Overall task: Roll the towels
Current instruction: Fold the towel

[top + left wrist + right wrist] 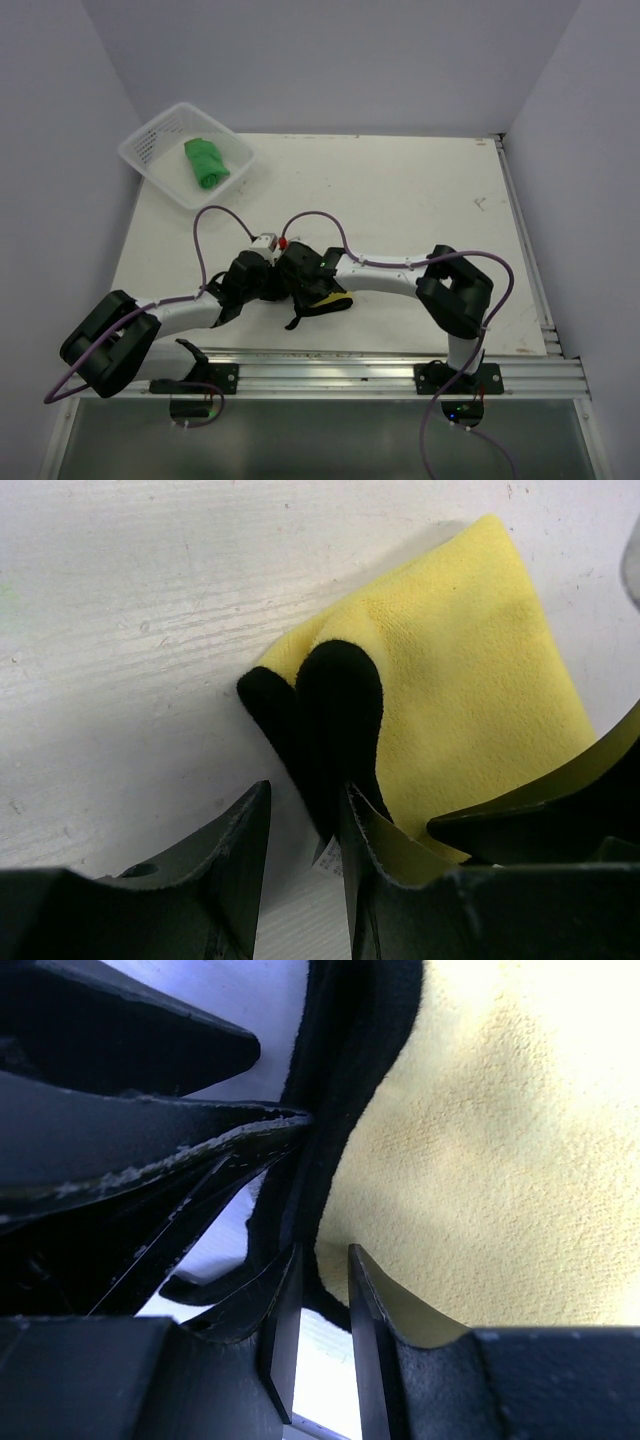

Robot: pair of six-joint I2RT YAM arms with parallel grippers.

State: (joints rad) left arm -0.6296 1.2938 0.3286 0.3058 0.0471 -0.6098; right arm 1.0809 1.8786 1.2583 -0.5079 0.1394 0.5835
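Jaws of left gripper (305, 850) straddle the yellow towel's (470, 680) black fold, slightly spread; right gripper (320, 1330) is slightly open at it, far from the basket (150, 150).

We take the basket (140, 152) as our mark. It sits on the far left corner of the table (420, 200), with the rolled towel (206, 163) inside it. Nearer than the basket and to its right, the second towel (335, 302) lies on the table. The left gripper (305, 790) and right gripper (323, 1255) meet at that towel's basket-side edge, the left one closer to the basket.
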